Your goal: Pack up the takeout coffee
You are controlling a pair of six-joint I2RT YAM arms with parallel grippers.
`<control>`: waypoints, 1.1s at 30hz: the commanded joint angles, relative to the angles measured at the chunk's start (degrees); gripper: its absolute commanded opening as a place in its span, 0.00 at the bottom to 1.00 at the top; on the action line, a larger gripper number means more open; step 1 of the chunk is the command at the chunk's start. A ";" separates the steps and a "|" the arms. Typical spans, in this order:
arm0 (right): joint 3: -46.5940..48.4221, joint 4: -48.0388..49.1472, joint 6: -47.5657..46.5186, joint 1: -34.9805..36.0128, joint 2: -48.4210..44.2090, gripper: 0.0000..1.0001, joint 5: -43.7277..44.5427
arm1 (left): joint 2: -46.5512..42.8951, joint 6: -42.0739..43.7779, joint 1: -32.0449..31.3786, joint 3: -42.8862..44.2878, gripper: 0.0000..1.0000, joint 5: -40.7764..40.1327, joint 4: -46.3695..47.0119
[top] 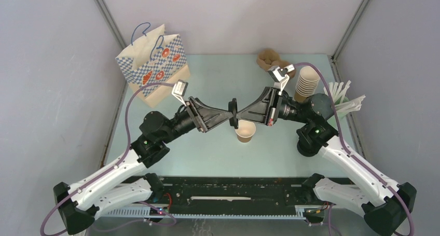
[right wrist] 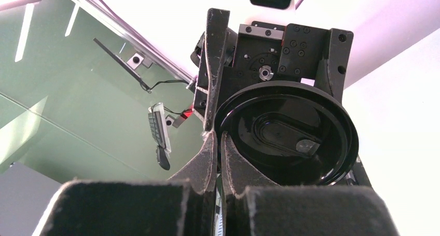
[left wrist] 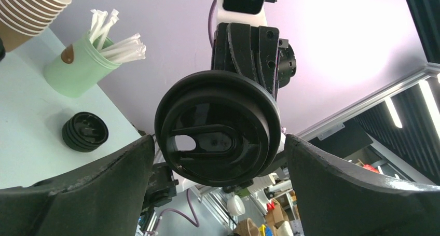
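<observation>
Right gripper (right wrist: 218, 142): closed on the rim of the black lid (right wrist: 288, 135); in its own wrist view I see the edge pinched between the fingers.
Left gripper (left wrist: 219, 142): jaws spread wide, one finger on either side of the same lid, across its width. They sit just beside the rim, but I cannot tell if the pads touch it.
Lid position: in the air, at the point where the two grippers meet tip to tip.
Lid pointing: stands on edge, one flat face toward each wrist. It is round, so it has no long axis; its centre axis runs about level along the line from one gripper to the other. The sip hole shows in the left wrist view.
Cup (top: 245, 133): on the table just below and nearward of the meeting tips, slightly to the right gripper's side. Upright, mouth up, long axis vertical, no lid on.
Step in hand: my reading is lidding this cup, with the lid mid hand-over or re-grip.
Next move: one gripper must hold the lid alone and the other let go. Then tip the disc flat, centre it over the mouth and press down evenly. Nothing holds the cup and I judge it light, so it may skid or tip.
Paper bag (top: 153, 65): well beyond the left gripper, far-left. This cup is not yet packed.
Second coffee: not found in these views.
</observation>
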 commanded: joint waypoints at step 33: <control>2.20 -8.26 -5.90 -0.72 -1.46 0.20 0.72 | -0.40 3.60 -0.11 1.19 0.67 -0.53 -2.95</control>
